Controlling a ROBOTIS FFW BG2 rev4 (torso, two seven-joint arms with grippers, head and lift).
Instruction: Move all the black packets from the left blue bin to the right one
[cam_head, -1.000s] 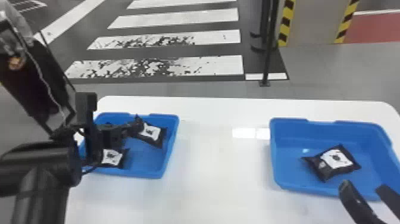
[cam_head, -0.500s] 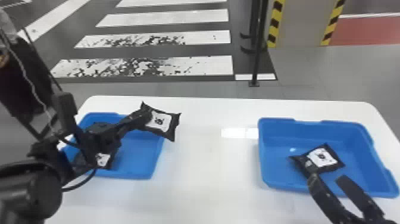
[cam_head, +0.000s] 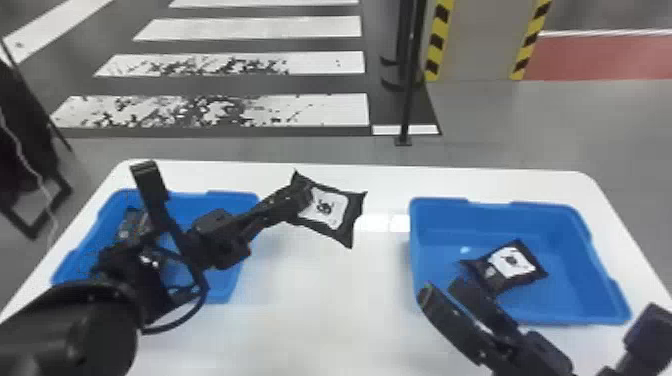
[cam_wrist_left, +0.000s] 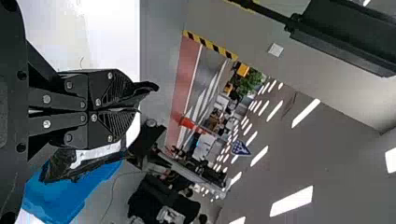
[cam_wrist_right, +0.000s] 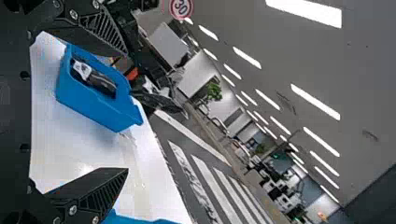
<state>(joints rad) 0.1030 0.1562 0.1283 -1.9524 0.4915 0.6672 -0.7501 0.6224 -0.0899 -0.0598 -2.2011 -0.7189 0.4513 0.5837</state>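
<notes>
The transfer of one packet is in hand: a pillow-shaped black packet with a white printed label (cam_head: 327, 209) is pinched by the left gripper (cam_head: 301, 194), its fingers closed on one side, and is held above the white tabletop (cam_head: 320, 315) between the two bins. The right gripper (cam_head: 444, 292) is held wide, its fingers parted near the close rim of the right blue plastic bin (cam_head: 505, 212). For the next move, the packet has to be carried across to that bin, either directly or, as the waiting fingers suggest, by a handover between grippers; a slip onto the table is the likely risk. In the right bin, one black packet with a white label (cam_head: 511, 262) lies on the floor. In the left blue plastic bin (cam_head: 225, 196), at least one more dark packet (cam_head: 132, 225) is left to be moved; the exact count cannot be told behind the arm.
</notes>
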